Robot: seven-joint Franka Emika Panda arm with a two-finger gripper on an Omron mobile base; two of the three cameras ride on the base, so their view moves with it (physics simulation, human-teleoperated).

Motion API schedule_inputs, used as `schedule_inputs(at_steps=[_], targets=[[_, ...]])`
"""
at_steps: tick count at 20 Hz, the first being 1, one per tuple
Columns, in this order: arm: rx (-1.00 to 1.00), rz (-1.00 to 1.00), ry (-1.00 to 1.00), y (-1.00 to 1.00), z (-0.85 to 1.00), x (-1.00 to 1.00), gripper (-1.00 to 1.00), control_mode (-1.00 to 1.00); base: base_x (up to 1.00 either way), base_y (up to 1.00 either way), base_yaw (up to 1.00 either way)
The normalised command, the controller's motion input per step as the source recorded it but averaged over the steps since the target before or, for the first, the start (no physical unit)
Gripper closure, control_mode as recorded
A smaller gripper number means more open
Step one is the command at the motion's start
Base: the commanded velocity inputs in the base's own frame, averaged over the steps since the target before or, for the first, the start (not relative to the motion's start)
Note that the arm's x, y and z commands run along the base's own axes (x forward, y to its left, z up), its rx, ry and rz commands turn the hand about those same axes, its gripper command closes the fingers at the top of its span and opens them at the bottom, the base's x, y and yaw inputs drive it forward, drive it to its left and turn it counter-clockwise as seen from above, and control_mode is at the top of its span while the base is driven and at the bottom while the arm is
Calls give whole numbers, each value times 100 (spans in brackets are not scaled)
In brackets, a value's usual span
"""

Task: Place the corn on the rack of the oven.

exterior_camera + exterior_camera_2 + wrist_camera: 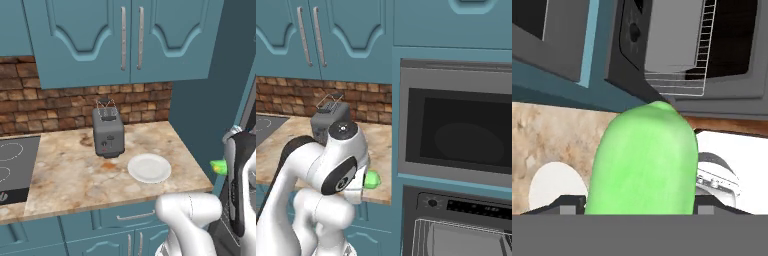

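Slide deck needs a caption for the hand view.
Gripper holds the green corn, oven rack ahead.

The corn (643, 160) sits gripped in the claw (639, 202), the oven (722, 85) rack (682, 82) beyond

Teal cabinets (125, 40), brick backsplash (50, 100), marble counter (75, 170).

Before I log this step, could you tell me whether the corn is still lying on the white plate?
No: the white plate sits bare on the counter, while the corn is between the gripper's fingers, off the counter's edge.
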Motion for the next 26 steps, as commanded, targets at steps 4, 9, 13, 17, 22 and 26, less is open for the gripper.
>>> schedule_inputs(at_steps=[4, 9, 13, 17, 22, 26], targets=[[2, 26, -13, -100, -12, -37, 100, -100, 0, 0, 0], [0, 34, -8, -100, -69, -4, 100, -100, 0, 0, 0], [-6, 41, -14, -100, -81, 4, 100, -100, 0, 0, 0], [-25, 54, -10, -100, -96, 13, 100, -100, 0, 0, 0], [-9, 40, -2, -63, -55, 38, 100, -100, 0, 0, 0], [-1, 16, -8, -78, -65, 44, 100, -100, 0, 0, 0]])
